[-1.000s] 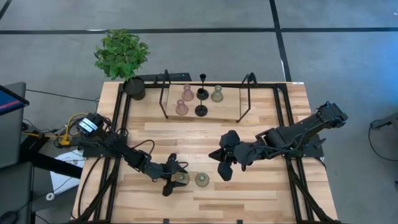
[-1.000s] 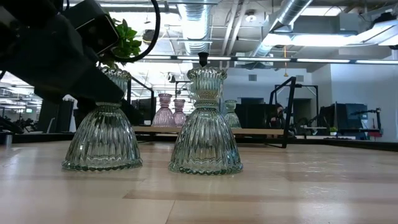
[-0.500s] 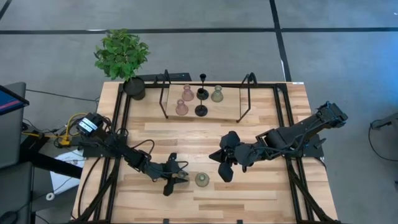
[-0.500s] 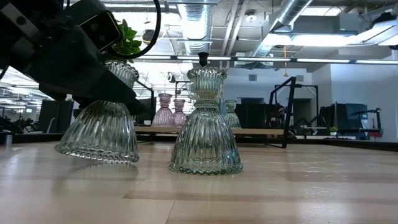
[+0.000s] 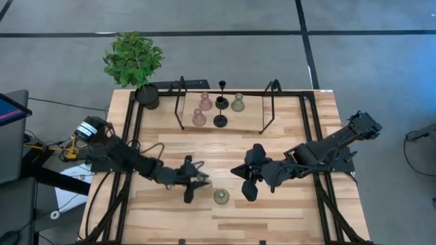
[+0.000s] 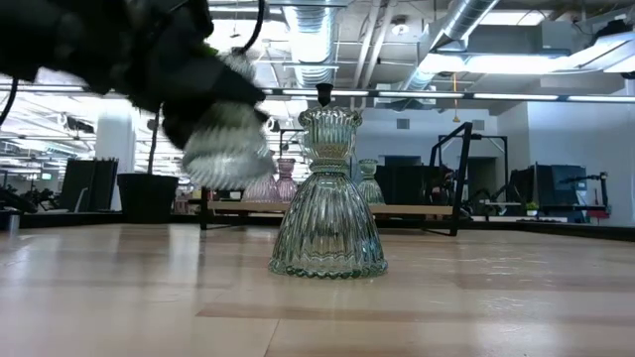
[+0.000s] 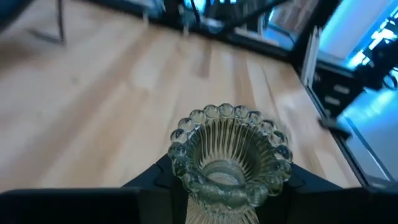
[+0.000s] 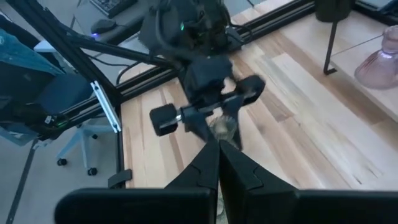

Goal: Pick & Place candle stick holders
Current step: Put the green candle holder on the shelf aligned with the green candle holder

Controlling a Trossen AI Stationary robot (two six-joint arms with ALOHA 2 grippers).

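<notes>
My left gripper (image 5: 199, 180) is shut on a clear ribbed glass candle stick holder (image 6: 226, 149) with a beaded top rim (image 7: 229, 149), held above the table's near middle. A second clear glass holder (image 5: 221, 197) stands upright on its base just to the right (image 6: 327, 198). My right gripper (image 5: 240, 175) hovers shut and empty to the right of both (image 8: 217, 155). At the far middle stand two pink holders (image 5: 201, 109), an olive-green one (image 5: 237, 103) and two black thin-stemmed ones (image 5: 221, 112). My left gripper pinches the holder's narrow neck (image 7: 217, 193), just under the beaded rim, between its two fingers (image 7: 155, 183), one on each side. The holder is lifted clear of the table and hangs tilted.
A potted green plant (image 5: 136, 64) stands at the far left corner. Two tall black wire frames (image 5: 180, 102) (image 5: 271, 102) flank the far group of holders. Bare wood lies between that group and the grippers.
My left gripper has taken hold of the left glass holder, tipped it off its base and lifted it clear, moving up and toward the table's far edge. The other glass holder has stayed where it was.
</notes>
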